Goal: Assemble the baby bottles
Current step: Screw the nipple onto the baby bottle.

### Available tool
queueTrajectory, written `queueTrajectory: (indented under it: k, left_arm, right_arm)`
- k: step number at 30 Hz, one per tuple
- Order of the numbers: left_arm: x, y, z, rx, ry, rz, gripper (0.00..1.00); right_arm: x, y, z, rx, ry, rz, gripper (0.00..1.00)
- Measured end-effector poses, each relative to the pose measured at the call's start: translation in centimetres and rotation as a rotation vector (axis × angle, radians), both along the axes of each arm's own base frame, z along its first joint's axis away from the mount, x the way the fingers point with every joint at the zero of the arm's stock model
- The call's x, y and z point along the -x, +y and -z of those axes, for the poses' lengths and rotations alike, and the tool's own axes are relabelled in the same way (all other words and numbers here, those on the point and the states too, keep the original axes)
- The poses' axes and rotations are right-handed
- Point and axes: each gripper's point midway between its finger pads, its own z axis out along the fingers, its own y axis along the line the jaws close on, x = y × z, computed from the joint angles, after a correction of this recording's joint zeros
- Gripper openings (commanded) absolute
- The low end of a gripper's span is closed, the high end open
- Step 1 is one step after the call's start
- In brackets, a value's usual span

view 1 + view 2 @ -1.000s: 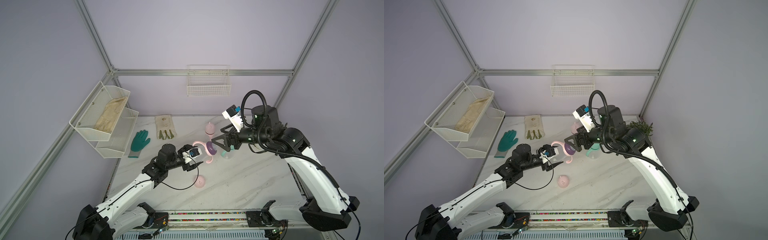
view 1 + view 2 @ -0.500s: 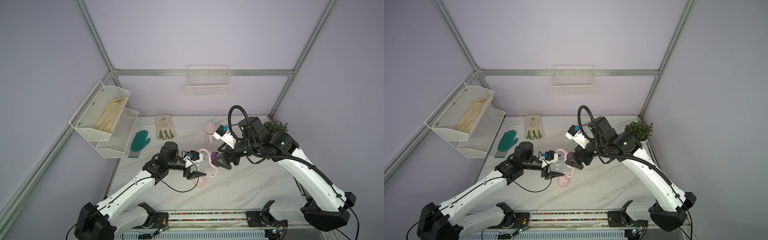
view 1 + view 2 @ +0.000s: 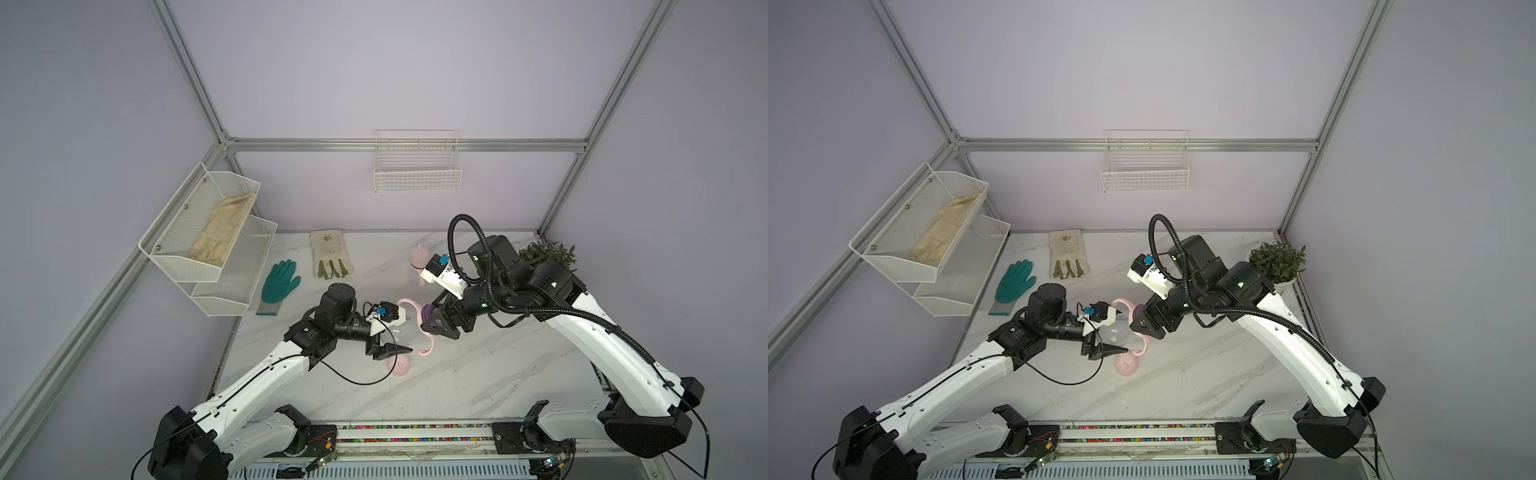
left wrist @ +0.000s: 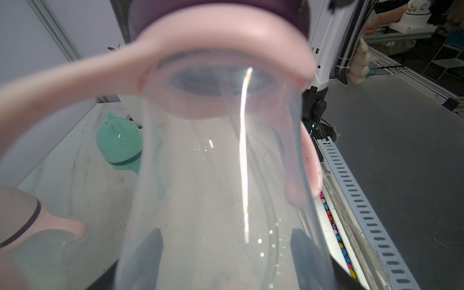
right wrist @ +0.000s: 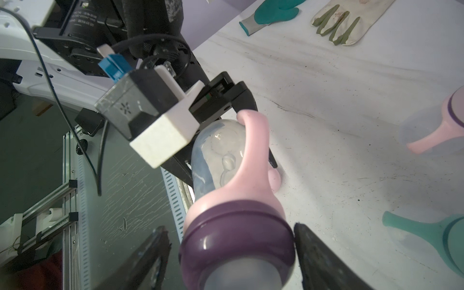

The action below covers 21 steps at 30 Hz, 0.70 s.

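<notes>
Right hand (image 3: pixel 431 321) lower; mint bottle (image 4: pixel 118 147) behind it from above

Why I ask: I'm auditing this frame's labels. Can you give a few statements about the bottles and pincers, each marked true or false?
The left pincer is shut on a clear plastic bottle body. True.
The right pincer has its jaws either side of the dark purple screw collar. True.
The mint-capped bottle is held aloft. False: it stands on the white marble table.
The teal rubber glove covers the loose pink dome cap. False: they lie apart on the table.
</notes>
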Motion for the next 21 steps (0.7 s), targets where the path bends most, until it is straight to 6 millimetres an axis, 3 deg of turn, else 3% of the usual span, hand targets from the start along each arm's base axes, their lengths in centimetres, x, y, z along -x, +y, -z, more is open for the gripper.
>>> queueTrajectory:
  k: [6,10,21]
  left_arm:
    - [-0.1,0.2,-0.3,0.001,-0.015,-0.014,0.0]
    - [-0.3,0.3,-0.3,-0.001,-0.024,-0.022,0.0]
    - [-1.3,0.6,-0.4,-0.018,-0.071,-0.077,0.0]
  right_arm:
    - [0.0,0.0,0.4,0.009,0.007,0.002,0.82]
    - [-0.1,-0.1,0.4,0.01,0.008,0.007,0.76]
    - [-0.8,0.1,0.6,0.005,0.004,0.041,0.39]
